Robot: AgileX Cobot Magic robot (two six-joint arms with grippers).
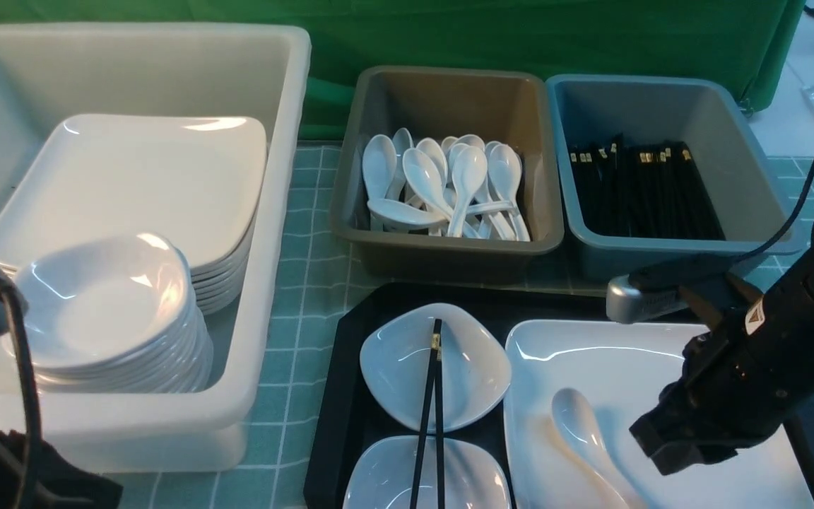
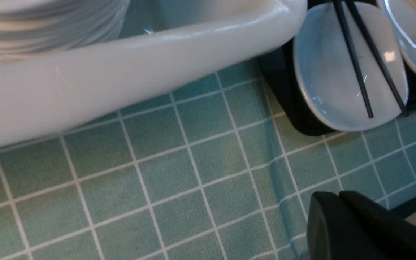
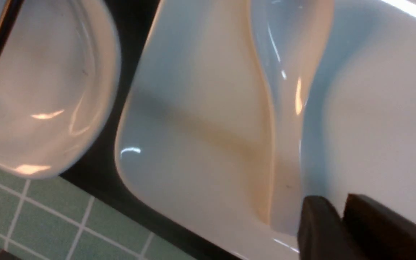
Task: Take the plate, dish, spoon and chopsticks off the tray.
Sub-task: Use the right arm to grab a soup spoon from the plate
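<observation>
The black tray [image 1: 347, 396] lies front centre. Two small white dishes [image 1: 474, 367] [image 1: 386, 481] sit on its left half, with the black chopsticks [image 1: 435, 396] lying across both. The large white plate [image 1: 661, 367] fills its right half, and the white spoon [image 1: 580, 431] lies on it. My right gripper [image 1: 658, 449] hovers slightly open and empty over the plate, its tips [image 3: 332, 204] just beside the spoon's [image 3: 287, 54] handle end. My left gripper [image 2: 338, 196] is shut and empty over the green cloth, near the tray's front left corner [image 2: 284, 97]. The near dish [image 2: 323, 72] and chopsticks [image 2: 354, 61] show there.
A big white tub [image 1: 276, 233] at the left holds stacked plates and dishes. A brown tub [image 1: 449, 244] of spoons and a blue tub [image 1: 668, 251] of chopsticks stand behind the tray. Green checked cloth [image 1: 294, 339] covers the table.
</observation>
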